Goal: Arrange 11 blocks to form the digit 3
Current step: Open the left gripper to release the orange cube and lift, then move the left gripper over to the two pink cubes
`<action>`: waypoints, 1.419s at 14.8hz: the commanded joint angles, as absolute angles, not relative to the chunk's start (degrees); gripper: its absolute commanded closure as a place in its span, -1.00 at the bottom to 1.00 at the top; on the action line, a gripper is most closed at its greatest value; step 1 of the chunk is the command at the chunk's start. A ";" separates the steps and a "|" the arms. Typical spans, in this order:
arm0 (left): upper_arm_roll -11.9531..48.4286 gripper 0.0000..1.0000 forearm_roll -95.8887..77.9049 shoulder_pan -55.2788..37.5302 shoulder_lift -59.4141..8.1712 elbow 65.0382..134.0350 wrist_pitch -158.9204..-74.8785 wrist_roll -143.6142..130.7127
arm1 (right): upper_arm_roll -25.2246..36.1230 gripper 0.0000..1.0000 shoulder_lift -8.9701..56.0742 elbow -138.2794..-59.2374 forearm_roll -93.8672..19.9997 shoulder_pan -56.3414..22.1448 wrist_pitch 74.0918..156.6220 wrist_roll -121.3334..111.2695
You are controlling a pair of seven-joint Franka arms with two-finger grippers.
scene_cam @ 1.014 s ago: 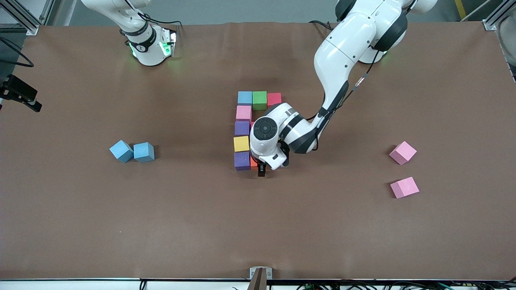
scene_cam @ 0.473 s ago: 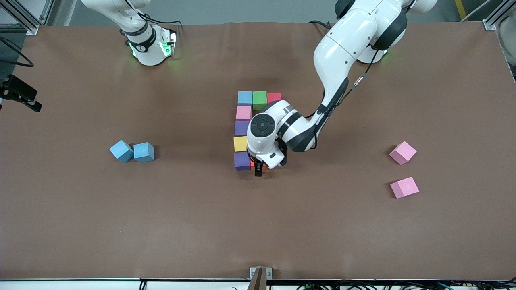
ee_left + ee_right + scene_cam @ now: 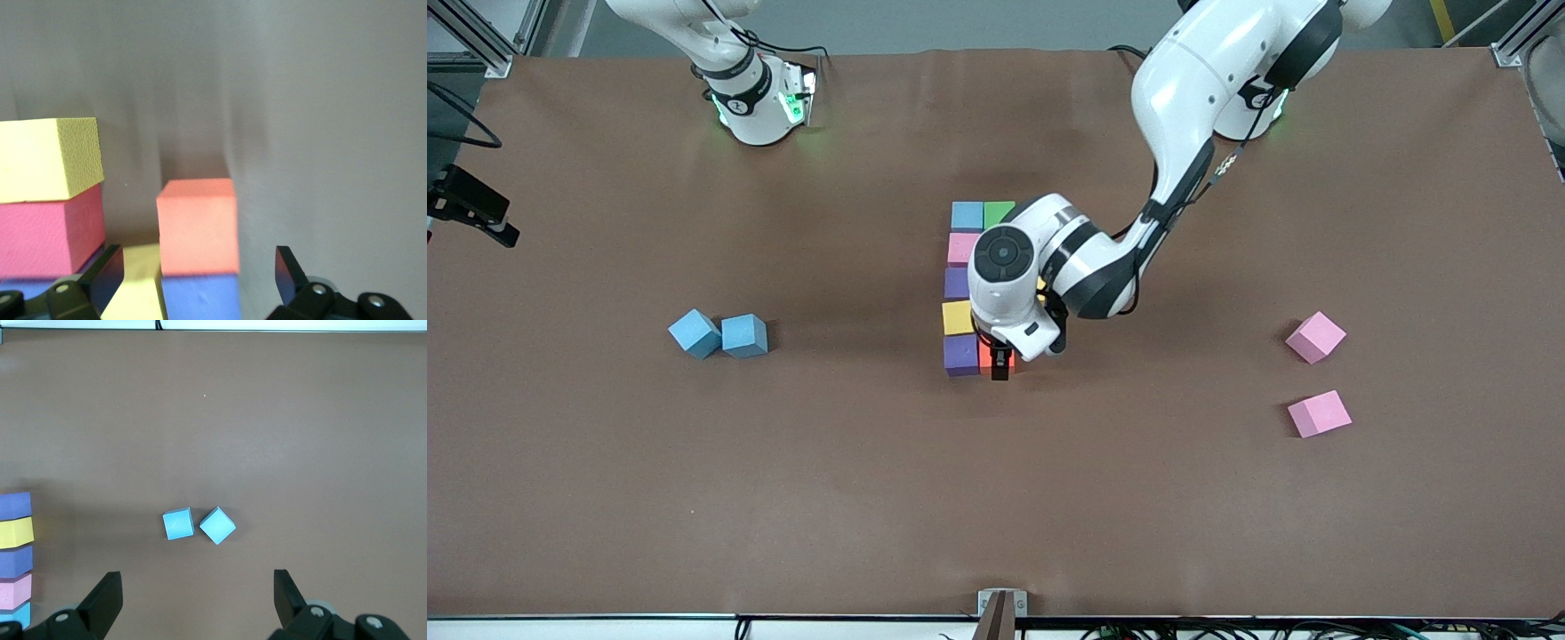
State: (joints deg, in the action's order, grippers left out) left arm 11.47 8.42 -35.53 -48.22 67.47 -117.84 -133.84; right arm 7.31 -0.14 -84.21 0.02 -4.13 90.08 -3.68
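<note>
1. A column of small matte foam cubes (image 3: 960,284) is laid mid-table, its long axis running from the robots' bases toward the front camera.
2. An orange foam cube (image 3: 986,356) is set beside the nearest purple cube (image 3: 960,354).
3. The left gripper (image 3: 1001,366) is held spread above the orange cube.
4. The right gripper (image 3: 193,603) is held apart above the table.

We see matt, foam-like blocks (image 3: 959,317) with a finely pitted yellow face (image 3: 77,157). The table (image 3: 694,489) wears a matt brown, paper-like sheet. The left arm (image 3: 1192,80) shows glossy white plastic shells.
</note>
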 commanded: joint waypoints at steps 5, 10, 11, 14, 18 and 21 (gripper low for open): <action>11.07 -1.00 8.18 -26.65 -36.48 77.43 -109.53 -116.06 | 7.21 -1.00 0.09 -83.58 0.18 -4.31 90.09 -2.90; 11.16 -0.99 8.61 -15.68 -34.02 79.44 -103.63 -94.70 | 7.21 -1.00 0.09 -83.58 0.18 -4.31 90.09 -2.90; 11.08 -0.99 8.70 -13.82 -33.84 79.89 -103.62 -91.79 | 7.21 -1.00 0.09 -83.58 0.18 -4.31 90.09 -2.90; 11.07 -0.99 8.70 -8.10 -34.01 80.07 -103.71 -81.95 | 7.21 -1.00 0.09 -83.58 0.18 -4.31 90.09 -2.90; 11.25 -0.98 8.61 -1.33 -32.87 80.95 -104.24 -64.74 | 7.21 -1.00 0.09 -83.58 0.18 -4.31 90.09 -2.90; 11.16 -0.98 8.88 1.57 -33.31 82.26 -106.86 -53.83 | 7.21 -1.00 0.09 -83.58 0.18 -4.31 90.09 -2.90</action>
